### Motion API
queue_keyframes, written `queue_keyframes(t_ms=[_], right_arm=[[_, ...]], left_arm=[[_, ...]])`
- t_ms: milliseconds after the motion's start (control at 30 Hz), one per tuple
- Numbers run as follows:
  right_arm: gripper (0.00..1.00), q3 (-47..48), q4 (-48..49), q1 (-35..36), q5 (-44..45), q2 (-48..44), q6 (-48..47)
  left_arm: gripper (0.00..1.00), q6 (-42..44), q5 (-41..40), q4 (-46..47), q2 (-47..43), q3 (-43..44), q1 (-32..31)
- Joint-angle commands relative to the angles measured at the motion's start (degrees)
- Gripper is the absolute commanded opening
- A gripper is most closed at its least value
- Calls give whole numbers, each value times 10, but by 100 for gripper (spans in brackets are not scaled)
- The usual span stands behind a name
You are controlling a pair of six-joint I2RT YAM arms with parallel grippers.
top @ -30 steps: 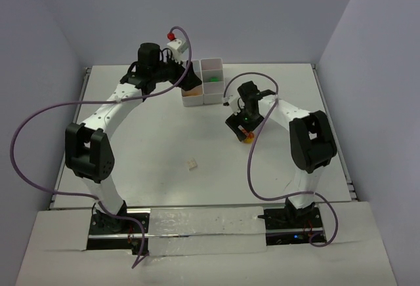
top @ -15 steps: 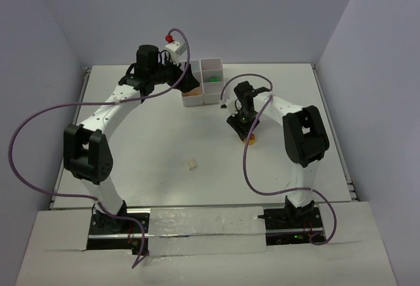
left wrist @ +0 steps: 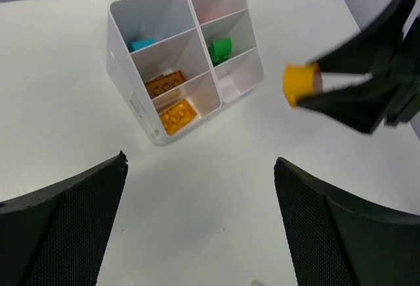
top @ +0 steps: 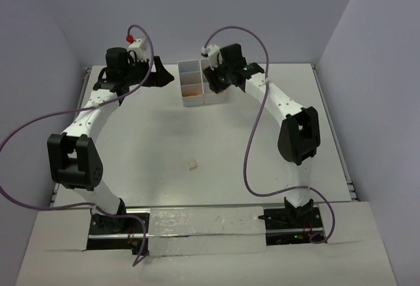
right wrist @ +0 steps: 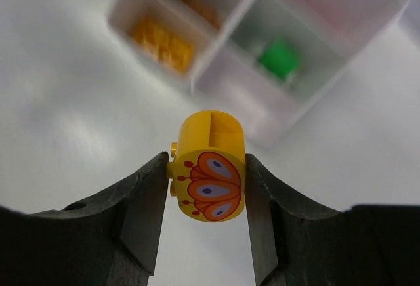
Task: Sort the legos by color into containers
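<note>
My right claw (right wrist: 207, 163) pinches the yellow butterfly-printed piece (right wrist: 210, 151) in the air just beside the tray (left wrist: 122, 60). Its printed face is toward the wrist camera, studs against one finger. My left claw (left wrist: 200, 164) gapes wide, empty.

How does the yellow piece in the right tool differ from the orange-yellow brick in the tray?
The yellow piece is round, with a butterfly print on one face; the orange-yellow brick is a flat studded plate with no print showing. The piece is clamped in the right tool, outside the tray; the brick lies loose in a corner compartment beside the one holding the brown brick. Both are yellowish.
</note>
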Motion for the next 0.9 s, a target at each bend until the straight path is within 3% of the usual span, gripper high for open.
queue_keyframes(t_ms=[0, 167, 533, 867], right_arm=[[0, 173, 51, 45, 83, 95, 47], [0, 233, 78, 66, 129, 142, 55], [0, 224, 139, 106, 183, 172, 76], [1, 243, 139, 116, 161, 210, 62]], left_arm=[[99, -3, -15, 12, -57, -31, 3], [99, 1, -23, 13, -78, -54, 18], [99, -4, -23, 20, -90, -70, 36], [99, -1, -20, 16, -82, -57, 39]])
